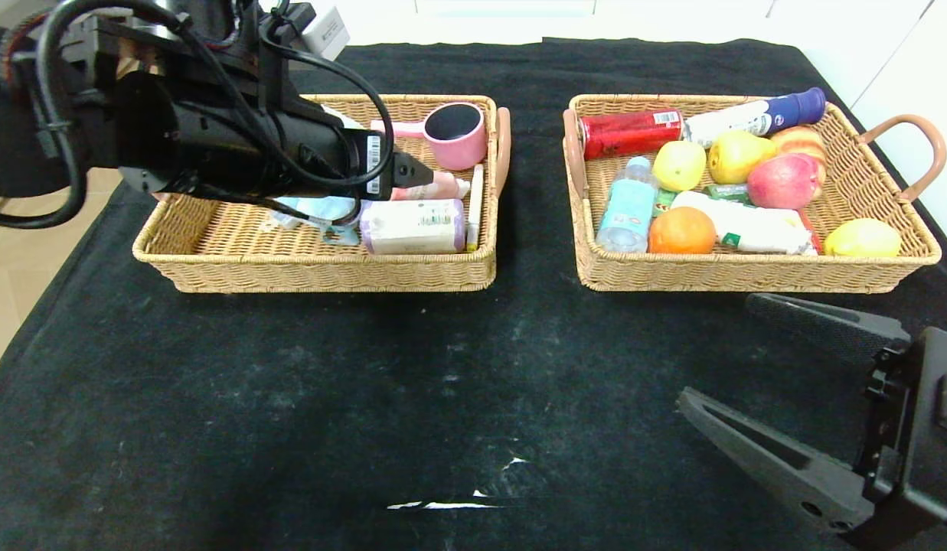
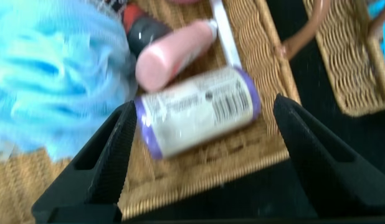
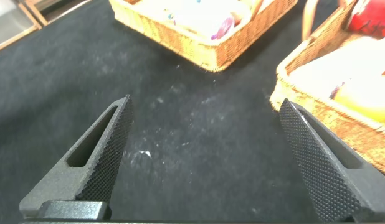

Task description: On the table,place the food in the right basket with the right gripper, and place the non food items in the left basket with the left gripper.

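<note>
- The left claw (image 2: 199, 155) hangs over the left basket (image 1: 213, 245), and its two black fingers (image 2: 99, 168) are spread wide apart with nothing between them.
- Right under the left claw lies a white pack with purple ends (image 2: 195, 112), flat on the basket floor near the front wall. The claw does not touch it.
- A pink bottle (image 2: 174, 53) lies just behind the white pack, and a fluffy blue sponge (image 2: 49, 87) sits beside both.
- A pink cup (image 1: 458, 134) stands at the back of the left basket, and a thin white stick (image 1: 475, 199) lies along the side wall.
- The right claw (image 3: 205, 155) hangs well above the black bench (image 1: 366, 398), in front of the right basket (image 1: 749, 272). Its fingers (image 3: 99, 162) are also wide open and hold nothing.
- The right basket is full. It has a red can (image 1: 626, 132), a small water bottle (image 1: 626, 210), an orange (image 1: 681, 231), a red apple (image 1: 783, 181), a lemon (image 1: 862, 238) and a yellow round fruit (image 1: 678, 164).
- A white bottle with a blue cap (image 1: 756, 115) lies across the back of the right basket, and a white packet (image 1: 749, 226) lies near the orange.
- The two baskets sit side by side on the bench with a gap of black cloth between them.
</note>
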`<action>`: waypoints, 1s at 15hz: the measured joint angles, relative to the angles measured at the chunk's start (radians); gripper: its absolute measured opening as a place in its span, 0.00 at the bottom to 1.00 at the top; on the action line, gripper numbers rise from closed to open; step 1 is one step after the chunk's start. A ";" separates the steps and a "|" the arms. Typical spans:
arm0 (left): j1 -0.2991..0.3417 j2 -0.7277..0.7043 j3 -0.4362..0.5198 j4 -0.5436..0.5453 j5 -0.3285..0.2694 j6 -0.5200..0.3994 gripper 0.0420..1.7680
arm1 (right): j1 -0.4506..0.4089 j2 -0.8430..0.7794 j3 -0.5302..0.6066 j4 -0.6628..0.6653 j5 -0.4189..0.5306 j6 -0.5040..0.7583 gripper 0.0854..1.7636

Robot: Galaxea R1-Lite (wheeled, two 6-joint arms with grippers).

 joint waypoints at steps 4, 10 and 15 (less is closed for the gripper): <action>0.001 -0.221 0.321 -0.079 -0.008 0.025 0.93 | -0.005 -0.022 -0.004 0.003 -0.001 0.001 0.97; 0.041 -0.507 0.642 -0.182 -0.095 0.083 0.95 | -0.068 -0.043 -0.028 0.029 0.004 0.010 0.97; 0.116 -0.679 0.809 -0.181 -0.138 0.152 0.96 | -0.128 -0.117 -0.051 0.187 0.002 0.001 0.97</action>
